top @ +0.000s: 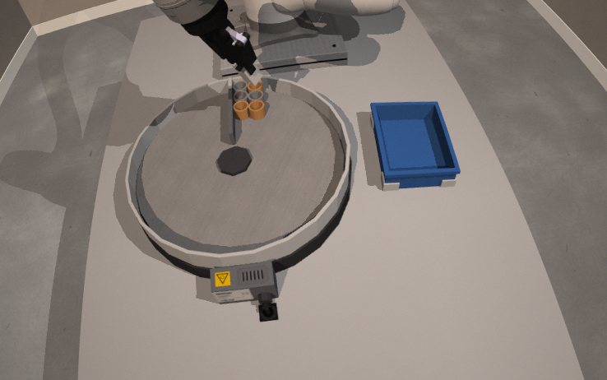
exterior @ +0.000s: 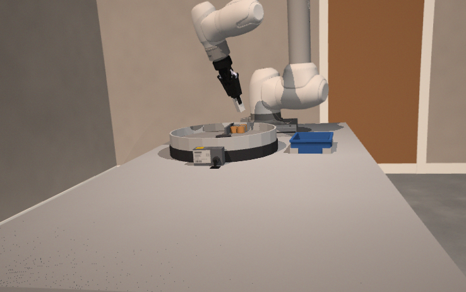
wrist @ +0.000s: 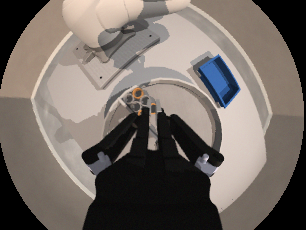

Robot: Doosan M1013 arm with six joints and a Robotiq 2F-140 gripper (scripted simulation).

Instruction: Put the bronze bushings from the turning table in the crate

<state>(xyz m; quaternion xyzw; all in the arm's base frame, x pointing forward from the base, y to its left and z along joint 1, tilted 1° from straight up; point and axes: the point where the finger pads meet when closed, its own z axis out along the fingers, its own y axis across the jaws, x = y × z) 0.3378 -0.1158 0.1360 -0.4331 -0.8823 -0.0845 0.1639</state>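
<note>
Desk: long grey top; the arm's base plate sits at the far edge.

Turning table: round, walled with a pale rim; set towards the far end of the desk, left of the crate; a dark hub at its centre; a grey upright bar runs from near the hub to the far rim; a grey control box with a yellow warning label is fixed to its near side.

Bushings: six in a tight block at the far rim of the turning table, just right of the bar, touching one another; bronze bushings, two side by side in the near row, a third at the far right corner of the block, partly under the gripper's tip; steel bushings, two in the middle row and one at the far left.

Crate: blue, rectangular, open-topped; on the desk right of the turning table, apart from it; no bushing shows inside.

Gripper: black, tilted, hanging above the far rim of the turning table and over the far end of the block; jaws pressed nearly together with nothing between them; clear of the bushings in the side view.
</note>
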